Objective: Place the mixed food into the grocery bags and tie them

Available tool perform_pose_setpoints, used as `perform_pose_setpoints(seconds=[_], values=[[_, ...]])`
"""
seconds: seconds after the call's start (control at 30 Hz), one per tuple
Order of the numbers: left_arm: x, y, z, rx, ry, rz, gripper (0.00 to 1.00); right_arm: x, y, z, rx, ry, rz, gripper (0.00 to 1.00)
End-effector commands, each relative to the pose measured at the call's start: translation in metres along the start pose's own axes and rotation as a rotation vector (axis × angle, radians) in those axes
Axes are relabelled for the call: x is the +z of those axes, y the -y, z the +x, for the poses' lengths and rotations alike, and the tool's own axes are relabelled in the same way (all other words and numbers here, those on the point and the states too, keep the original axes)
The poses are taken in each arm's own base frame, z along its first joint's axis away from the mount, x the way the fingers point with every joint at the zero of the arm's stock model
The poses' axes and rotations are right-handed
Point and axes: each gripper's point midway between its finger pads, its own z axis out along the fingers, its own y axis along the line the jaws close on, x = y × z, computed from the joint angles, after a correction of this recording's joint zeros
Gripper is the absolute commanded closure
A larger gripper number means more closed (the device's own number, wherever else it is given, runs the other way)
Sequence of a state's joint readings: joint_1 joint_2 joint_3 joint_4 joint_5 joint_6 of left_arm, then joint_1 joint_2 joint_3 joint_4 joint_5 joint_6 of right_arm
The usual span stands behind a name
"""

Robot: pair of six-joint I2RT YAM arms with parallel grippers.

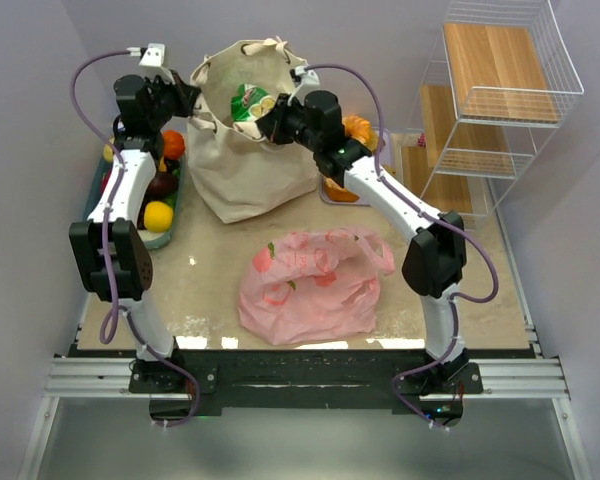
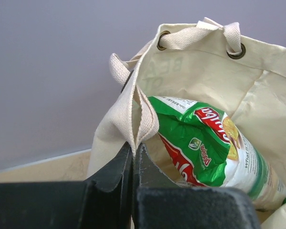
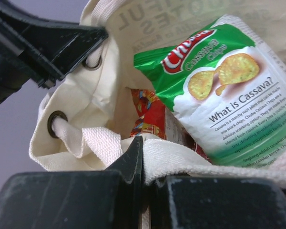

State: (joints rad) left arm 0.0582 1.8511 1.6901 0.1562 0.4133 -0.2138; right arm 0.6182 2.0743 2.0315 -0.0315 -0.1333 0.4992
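Your left gripper [image 2: 133,149] and right gripper [image 3: 143,157] clamp the rim of the canvas tote [image 1: 245,175]; tying remains. The pink bag [image 1: 310,290], at its 6 o'clock, seems untied.

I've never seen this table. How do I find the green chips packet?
Look at the back of the table for the big cream canvas tote, standing open. Peeking out of its mouth is the chips packet. Unlike the red packet tucked deeper beside it, this one is green on top and white below, with yellow chips pictured on it.
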Motion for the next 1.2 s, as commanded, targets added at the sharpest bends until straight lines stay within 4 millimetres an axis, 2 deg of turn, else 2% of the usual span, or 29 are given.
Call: perform_pose_setpoints(seconds=[0.0, 0.07, 0.13, 0.17, 0.27, 0.4, 0.43, 0.47, 0.5, 0.53, 0.57, 0.63, 0.67, 0.7, 0.73, 0.77, 0.8, 0.83, 0.87, 0.9, 0.93, 0.97, 1.0, 1.07, 1.1, 1.13, 1.17], values=[[0.008, -0.022, -0.072, 0.124, 0.195, -0.060, 1.00, -0.001, -0.077, 0.002, -0.066, 0.031, -0.194, 1.00], [0.017, -0.032, -0.072, 0.123, 0.190, -0.067, 1.00, 0.004, -0.074, 0.007, -0.059, 0.026, -0.186, 1.00], [0.028, -0.047, -0.053, 0.101, 0.144, -0.074, 1.00, 0.008, -0.074, 0.008, -0.060, 0.028, -0.182, 1.00], [0.031, -0.047, -0.058, 0.107, 0.152, -0.067, 1.00, 0.010, -0.071, 0.010, -0.057, 0.021, -0.173, 1.00], [0.039, -0.058, -0.048, 0.102, 0.141, -0.070, 1.00, 0.017, -0.065, 0.018, -0.054, 0.011, -0.158, 1.00], [0.041, -0.053, -0.043, 0.102, 0.123, -0.029, 1.00, 0.018, -0.061, 0.021, -0.056, 0.000, -0.147, 0.98], [0.038, -0.049, -0.048, 0.105, 0.131, -0.026, 0.85, 0.016, -0.063, 0.019, -0.063, -0.004, -0.152, 0.90], [0.036, -0.049, -0.045, 0.101, 0.124, -0.031, 0.70, 0.013, -0.066, 0.016, -0.083, -0.002, -0.155, 0.72], [0.033, -0.047, -0.047, 0.107, 0.131, -0.024, 0.56, 0.009, -0.067, 0.012, -0.097, -0.006, -0.155, 0.65], [0.026, -0.042, -0.060, 0.135, 0.152, -0.022, 0.31, 0.001, -0.074, 0.003, -0.134, 0.003, -0.173, 0.55], [0.023, -0.041, -0.051, 0.133, 0.138, -0.024, 0.21, -0.004, -0.074, 0.003, -0.152, -0.018, -0.172, 0.38], [0.013, -0.037, -0.062, 0.162, 0.157, -0.031, 0.09, -0.022, -0.087, -0.018, -0.211, -0.002, -0.188, 0.25], [0.010, -0.038, -0.055, 0.164, 0.141, -0.033, 0.07, -0.030, -0.087, -0.016, -0.226, -0.031, -0.183, 0.19], [0.006, -0.037, -0.057, 0.177, 0.144, -0.040, 0.06, -0.038, -0.087, -0.018, -0.240, -0.037, -0.177, 0.10], [-0.004, -0.030, -0.069, 0.189, 0.166, -0.045, 0.04, -0.045, -0.087, -0.019, -0.267, -0.041, -0.177, 0.07], [-0.008, -0.031, -0.061, 0.185, 0.154, -0.056, 0.03, -0.067, -0.096, -0.038, -0.281, -0.012, -0.178, 0.05], [-0.014, -0.030, -0.068, 0.199, 0.173, -0.068, 0.02, -0.072, -0.088, -0.026, -0.284, -0.041, -0.159, 0.03], [-0.026, -0.023, -0.083, 0.216, 0.202, -0.072, 0.01, -0.081, -0.086, -0.028, -0.294, -0.038, -0.143, 0.02], [-0.031, -0.023, -0.078, 0.215, 0.192, -0.084, 0.01, -0.102, -0.092, -0.046, -0.302, -0.002, -0.129, 0.02], [-0.037, -0.025, -0.082, 0.218, 0.203, -0.112, 0.00, -0.107, -0.081, -0.035, -0.306, -0.025, -0.096, 0.01], [-0.050, -0.018, -0.097, 0.229, 0.237, -0.126, 0.00, -0.117, -0.078, -0.038, -0.313, -0.021, -0.078, 0.01], [-0.056, -0.022, -0.092, 0.225, 0.237, -0.165, 0.00, -0.134, -0.081, -0.048, -0.321, 0.005, -0.067, 0.01], [-0.063, -0.023, -0.094, 0.234, 0.246, -0.183, 0.00, -0.140, -0.069, -0.038, -0.324, -0.013, -0.027, 0.01], [-0.079, -0.022, -0.096, 0.238, 0.255, -0.225, 0.00, -0.161, -0.059, -0.031, -0.332, -0.026, 0.011, 0.01], [-0.089, -0.018, -0.104, 0.240, 0.272, -0.238, 0.00, -0.167, -0.052, -0.028, -0.333, -0.028, 0.041, 0.01], [-0.091, -0.018, -0.097, 0.230, 0.255, -0.248, 0.00, -0.174, -0.047, -0.022, -0.326, -0.040, 0.057, 0.01], [-0.095, -0.018, -0.092, 0.217, 0.238, -0.266, 0.00, -0.180, -0.036, -0.003, -0.317, -0.078, 0.081, 0.01]])
